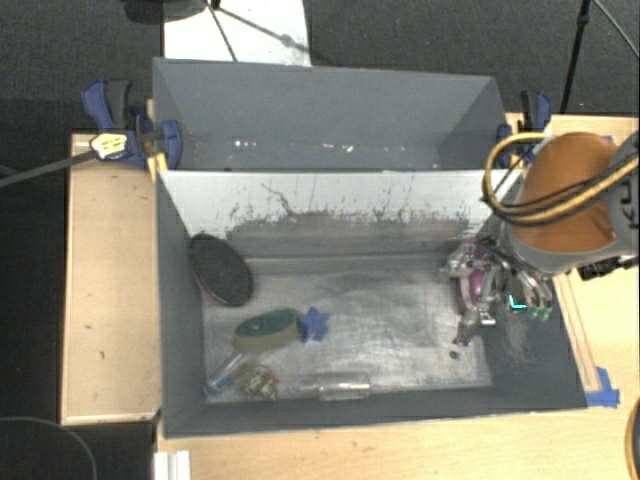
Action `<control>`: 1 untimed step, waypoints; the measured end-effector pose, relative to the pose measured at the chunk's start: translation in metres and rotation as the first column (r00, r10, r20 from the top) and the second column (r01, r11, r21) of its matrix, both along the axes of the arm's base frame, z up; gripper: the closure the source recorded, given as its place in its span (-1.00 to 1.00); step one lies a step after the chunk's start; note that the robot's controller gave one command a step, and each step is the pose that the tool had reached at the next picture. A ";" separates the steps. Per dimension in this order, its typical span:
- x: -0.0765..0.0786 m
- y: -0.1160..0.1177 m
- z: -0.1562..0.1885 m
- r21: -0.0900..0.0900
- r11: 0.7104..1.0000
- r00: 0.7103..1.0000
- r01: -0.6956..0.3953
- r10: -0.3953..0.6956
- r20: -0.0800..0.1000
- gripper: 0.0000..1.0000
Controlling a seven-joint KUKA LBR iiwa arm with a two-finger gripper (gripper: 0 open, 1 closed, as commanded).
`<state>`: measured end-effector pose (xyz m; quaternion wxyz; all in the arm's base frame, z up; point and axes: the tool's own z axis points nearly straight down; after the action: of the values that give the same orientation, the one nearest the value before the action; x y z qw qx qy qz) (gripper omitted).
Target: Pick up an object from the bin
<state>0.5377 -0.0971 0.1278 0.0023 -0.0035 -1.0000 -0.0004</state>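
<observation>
The grey metal bin (400,313) has a scratched floor, and on its left half lie a black oval pad (221,271), a green oval lump (267,326), a little blue star (315,323), a crinkly wrapper (250,381) and a clear tube (338,389).

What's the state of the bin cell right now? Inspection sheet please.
Surface: grey metal bin, floor scuffed.
Job's things: all in the left half but a purple one at the right end. Black oval pad against the left wall; green oval object with a blue star-shaped piece right beside it; clear plastic bits in the front-left corner; clear tube along the front wall.
Clutter: nothing seen.
Grippers: gripper low at the right end, fingers at the purple item.
Cables: yellow and black cables looped over the orange wrist cover.
Surroundings: floor cable left of the bin.
</observation>
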 end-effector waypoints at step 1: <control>0.018 -0.051 -0.056 -0.003 0.971 0.971 -0.239 0.240 0.011 -1.00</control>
<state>0.5562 -0.1485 0.0714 -0.0034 0.1172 -0.9931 0.0007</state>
